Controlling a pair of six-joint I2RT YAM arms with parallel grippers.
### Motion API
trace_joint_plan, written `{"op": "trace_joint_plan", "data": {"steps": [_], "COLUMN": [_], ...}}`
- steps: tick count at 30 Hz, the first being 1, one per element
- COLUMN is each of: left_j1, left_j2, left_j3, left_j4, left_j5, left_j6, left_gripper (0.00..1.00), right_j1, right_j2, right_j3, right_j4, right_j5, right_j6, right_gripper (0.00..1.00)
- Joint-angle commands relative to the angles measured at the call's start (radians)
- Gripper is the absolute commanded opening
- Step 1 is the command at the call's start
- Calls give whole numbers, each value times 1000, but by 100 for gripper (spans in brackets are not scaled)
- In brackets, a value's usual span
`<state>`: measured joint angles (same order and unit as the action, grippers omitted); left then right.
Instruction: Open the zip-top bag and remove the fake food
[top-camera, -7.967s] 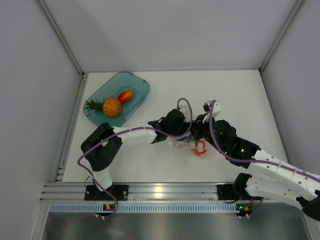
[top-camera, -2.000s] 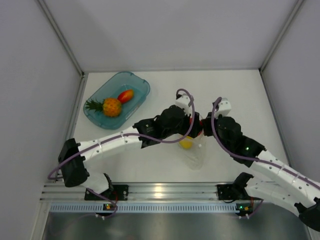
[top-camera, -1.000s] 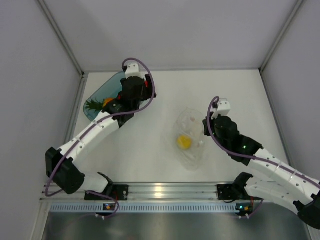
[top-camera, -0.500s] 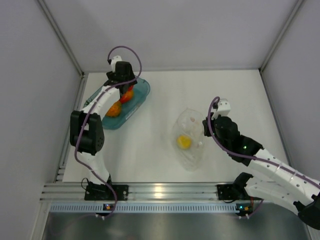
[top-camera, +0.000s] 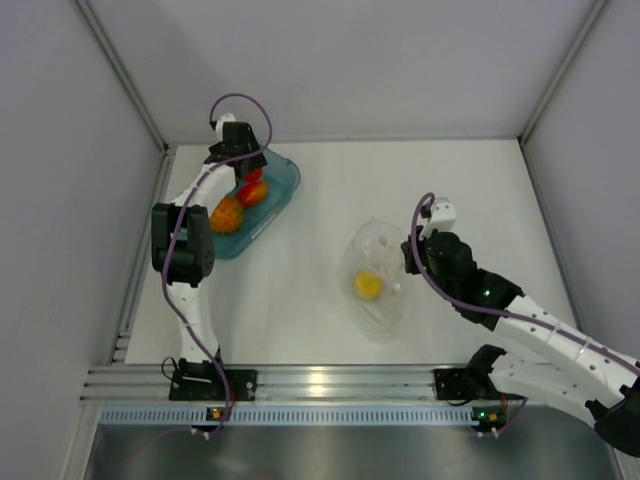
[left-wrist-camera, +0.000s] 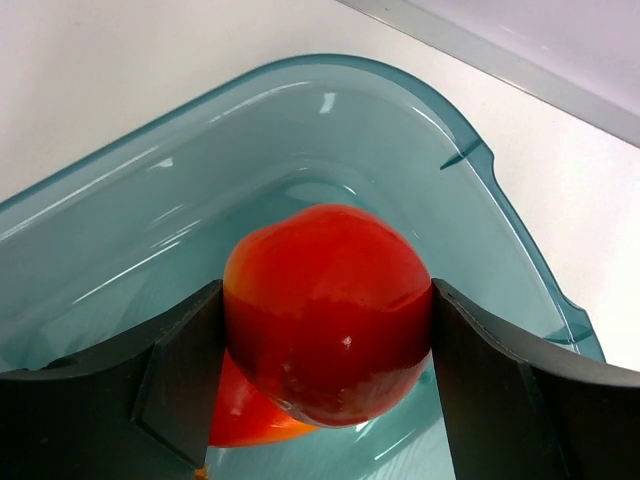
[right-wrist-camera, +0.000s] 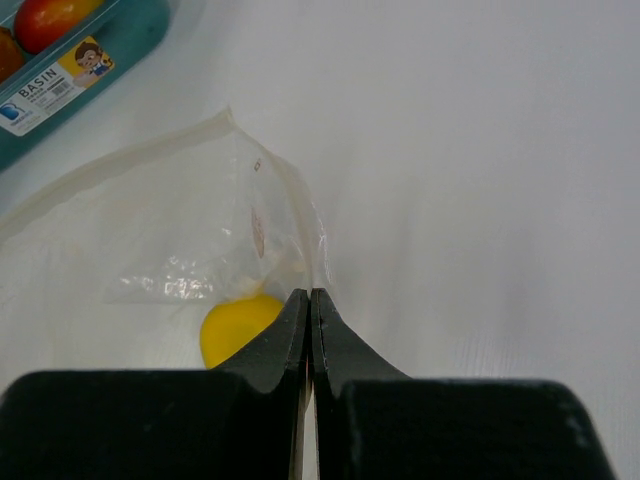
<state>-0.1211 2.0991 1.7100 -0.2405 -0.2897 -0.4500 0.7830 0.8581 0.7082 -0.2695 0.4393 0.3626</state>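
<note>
Tray (top-camera: 288, 178): translucent teal, rounded corners, far left of the table, close to the left wall.
Sticker (right-wrist-camera: 60, 75): on the tray's outer side, reads "BASIN".
Table (top-camera: 470, 190): white.
Rail (top-camera: 330, 382): aluminium, running along the near edge.
Walls (top-camera: 350, 60): pale grey, on three sides.

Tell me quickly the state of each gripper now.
Left gripper: closed on a red rounded plastic fruit.
Right gripper: shut, pinching the clear crinkly plastic zip-top bag at its edge.

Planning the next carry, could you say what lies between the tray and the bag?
Only bare table between tray and bag, in the top view.
</note>
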Motion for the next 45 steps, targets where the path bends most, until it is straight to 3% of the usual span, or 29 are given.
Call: {"op": "trace_joint_plan", "data": {"steps": [1,8,9,17,28,34,38,45], "left_j1": [1,1,1,1,-72,-107,-166,-345], "left_j2": [21,-43,-65,-174,-488,-675,-757,-823], "left_j3": [37,36,37,43,-137,-268,-323,-394], "left_j4": [-2,-3,-5,-29,-46,-46,-46,-45], "left_j5": [37,67,73,122,366,552,742,842], "left_j6": [2,-10,-10,-15,-24,-82,-95,-87], "left_gripper": [75,90,98,98,98,92,86,86], "right_j1": [2,1,2,5,10,13,16,24], "right_j2": [12,35,33,38,55,65,71,70], "right_j3": [17,51,53,91,146,168,178,186], "right_j4": [50,49,49,27,10,13,12,19], "right_j5": [-25,-53,-53,-66,-74,-76,-76,-79], "right_j6": [4,4,4,4,1,2,1,4], "right_gripper": [0,0,0,0,0,0,0,0]}}
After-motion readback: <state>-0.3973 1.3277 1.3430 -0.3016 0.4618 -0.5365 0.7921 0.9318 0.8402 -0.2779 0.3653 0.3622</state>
